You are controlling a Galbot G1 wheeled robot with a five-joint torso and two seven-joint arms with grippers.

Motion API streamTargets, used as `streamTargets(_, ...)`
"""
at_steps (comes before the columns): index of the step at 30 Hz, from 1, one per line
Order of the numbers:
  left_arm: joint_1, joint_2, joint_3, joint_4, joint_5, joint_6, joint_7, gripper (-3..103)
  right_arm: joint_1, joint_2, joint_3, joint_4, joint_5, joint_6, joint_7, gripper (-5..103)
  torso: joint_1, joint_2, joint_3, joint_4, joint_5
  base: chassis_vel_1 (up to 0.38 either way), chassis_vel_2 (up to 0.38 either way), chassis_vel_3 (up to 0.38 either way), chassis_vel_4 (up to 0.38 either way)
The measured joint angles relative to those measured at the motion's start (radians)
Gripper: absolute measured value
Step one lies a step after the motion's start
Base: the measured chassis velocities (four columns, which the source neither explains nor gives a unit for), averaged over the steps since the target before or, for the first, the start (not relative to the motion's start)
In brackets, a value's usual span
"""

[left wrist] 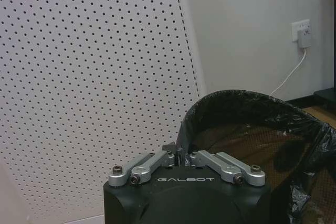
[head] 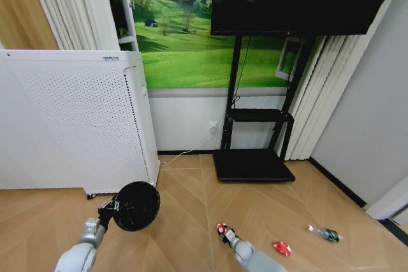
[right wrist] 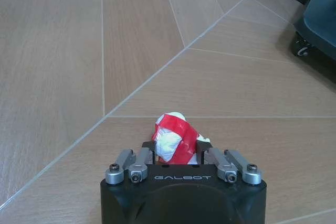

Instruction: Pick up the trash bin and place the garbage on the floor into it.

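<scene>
Left hand (left wrist: 182, 157) pinching rim of black mesh bin (head: 135, 206), held off the floor beside white perforated unit (head: 83, 119), right hand (right wrist: 176, 148) closing on red-and-white scrap (right wrist: 173, 139), red wrapper (head: 281, 247) and bottle (head: 325, 233) on floor (head: 191, 221)

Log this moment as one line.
left gripper: shut on trash bin rim, bin lifted | right gripper: closing on red-and-white scrap | red wrapper, bottle: on floor
</scene>
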Motion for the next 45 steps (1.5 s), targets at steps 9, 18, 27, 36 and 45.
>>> streamTargets(9,-0.019,0.001,0.025,0.004,-0.004,-0.001,-0.001,6,-0.034,-0.037,0.006,0.084,0.033,-0.025,0.006,36,0.0,0.0,0.0,0.0002,0.0008,0.0,0.0,0.0,0.0)
streamTargets(18,-0.072,-0.014,0.112,0.023,-0.003,0.009,-0.006,6,-0.13,-0.253,0.061,0.448,0.215,-0.135,0.062,36,0.0,0.0,0.0,-0.0002,0.0003,0.0,0.0,0.0,0.0)
streamTargets(27,-0.173,-0.055,0.226,0.085,0.002,0.019,-0.02,6,-0.229,-0.427,0.193,0.826,0.328,-0.166,0.072,35,0.0,0.0,0.0,0.0001,0.0003,0.0,0.0,0.0,0.0)
streamTargets(36,-0.291,-0.121,0.328,0.15,0.008,0.044,-0.038,6,-0.344,-0.504,0.35,1.048,0.332,-0.102,0.027,34,0.0,0.0,0.0,0.0,0.0003,0.0,0.0,0.0,0.0)
streamTargets(45,-0.324,-0.192,0.415,0.188,0.019,0.063,-0.054,6,-0.318,-0.474,0.309,1.096,0.312,-0.012,-0.017,34,0.0,0.0,0.0,0.0001,0.0003,0.0,0.0,0.0,0.0)
